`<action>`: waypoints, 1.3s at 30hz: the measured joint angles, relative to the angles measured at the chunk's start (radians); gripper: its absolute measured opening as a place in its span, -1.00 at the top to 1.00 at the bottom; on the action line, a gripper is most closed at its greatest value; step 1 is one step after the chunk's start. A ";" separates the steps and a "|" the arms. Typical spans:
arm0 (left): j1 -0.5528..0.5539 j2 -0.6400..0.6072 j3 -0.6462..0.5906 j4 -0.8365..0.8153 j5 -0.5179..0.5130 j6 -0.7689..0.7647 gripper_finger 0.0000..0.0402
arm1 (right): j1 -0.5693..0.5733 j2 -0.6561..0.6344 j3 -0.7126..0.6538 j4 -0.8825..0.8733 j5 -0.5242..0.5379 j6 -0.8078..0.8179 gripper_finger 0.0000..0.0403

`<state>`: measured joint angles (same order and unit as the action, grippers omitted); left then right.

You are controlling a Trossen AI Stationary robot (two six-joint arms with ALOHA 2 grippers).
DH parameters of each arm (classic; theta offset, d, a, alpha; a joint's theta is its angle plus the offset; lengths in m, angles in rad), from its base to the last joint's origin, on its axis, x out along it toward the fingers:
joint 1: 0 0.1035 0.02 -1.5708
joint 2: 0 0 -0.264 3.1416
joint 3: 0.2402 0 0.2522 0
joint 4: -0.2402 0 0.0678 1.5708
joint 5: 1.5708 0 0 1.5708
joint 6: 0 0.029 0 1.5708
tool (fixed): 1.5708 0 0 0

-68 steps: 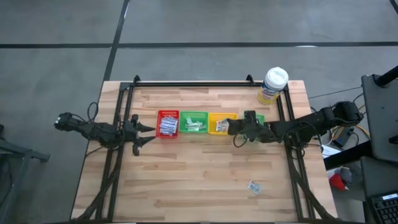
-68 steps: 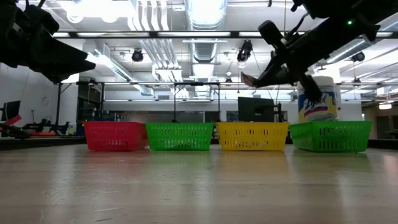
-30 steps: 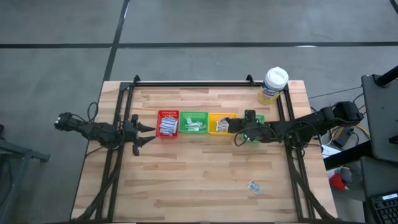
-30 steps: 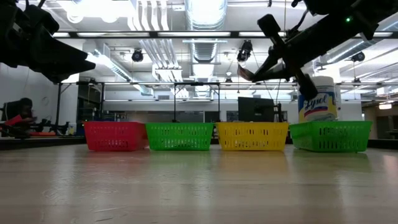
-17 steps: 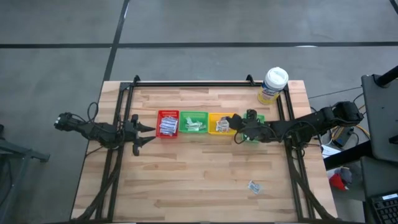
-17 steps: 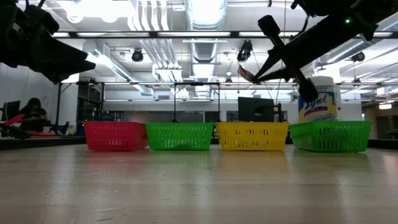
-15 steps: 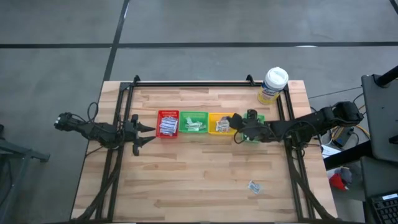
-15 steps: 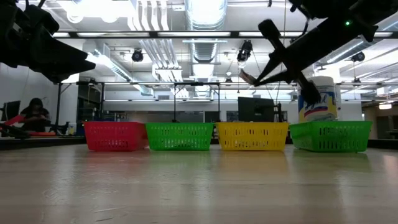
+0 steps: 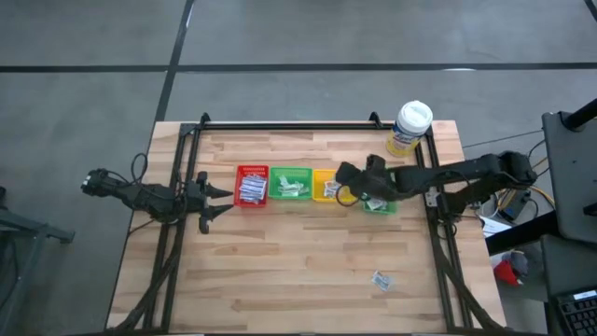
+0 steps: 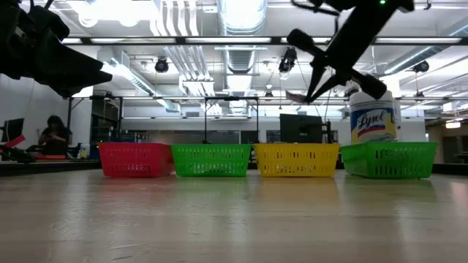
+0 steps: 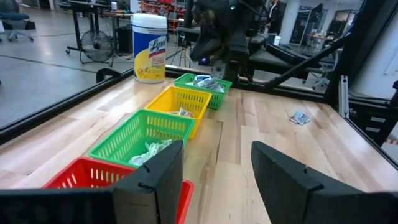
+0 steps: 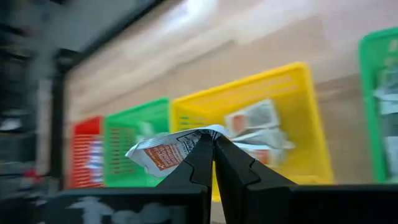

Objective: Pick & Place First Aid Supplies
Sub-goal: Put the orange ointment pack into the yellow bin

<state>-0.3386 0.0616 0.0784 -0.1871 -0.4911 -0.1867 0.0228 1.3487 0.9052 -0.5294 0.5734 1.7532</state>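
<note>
My right gripper (image 9: 341, 175) hangs over the yellow tray (image 9: 326, 186), shut on a small white packet with orange print (image 12: 166, 150). The low view shows that packet (image 10: 296, 95) high above the row of trays. Other first aid supplies lie in the red tray (image 9: 252, 186), the green tray (image 9: 291, 184), the yellow tray and a second green tray (image 9: 382, 203). One loose packet (image 9: 381, 279) lies flat on the table near the right front. At the table's left edge my left gripper (image 11: 214, 168) is open on nothing. My right gripper pinches the packet by one end (image 12: 205, 134) between its two fingertips (image 12: 200, 155). The fingers slant downward from the table's right side. The packet sticks out sideways from the tips, lifted clear above the yellow tray.
A white-lidded tub with a yellow label (image 9: 410, 128) stands at the far right, behind the second green tray. The trays form a row across the table's middle. A dark frame rail (image 9: 289, 124) runs along the far edge. Bare wood (image 9: 280, 271) lies in front of the trays.
My right arm has lifted its wrist, tipped the gripper steeper downward and rolled it. The gripper has shifted a little toward the table's left, over the yellow tray. The packet has stayed pinched at the fingertips.
</note>
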 joint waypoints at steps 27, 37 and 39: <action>0.000 0.001 0.000 0.000 0.000 0.000 0.06 | -0.123 0.367 0.344 -0.365 -0.212 -0.048 0.96; 0.000 0.001 0.000 0.000 0.000 0.000 0.06 | -0.122 0.370 0.316 -0.331 -0.216 0.024 0.96; 0.000 0.001 0.000 0.000 0.000 0.000 0.06 | -0.116 0.370 0.316 -0.297 -0.216 0.025 0.96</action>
<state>-0.3386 0.0628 0.0781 -0.1868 -0.4911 -0.1867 -0.0935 1.7184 1.2213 -0.8264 0.3576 1.7780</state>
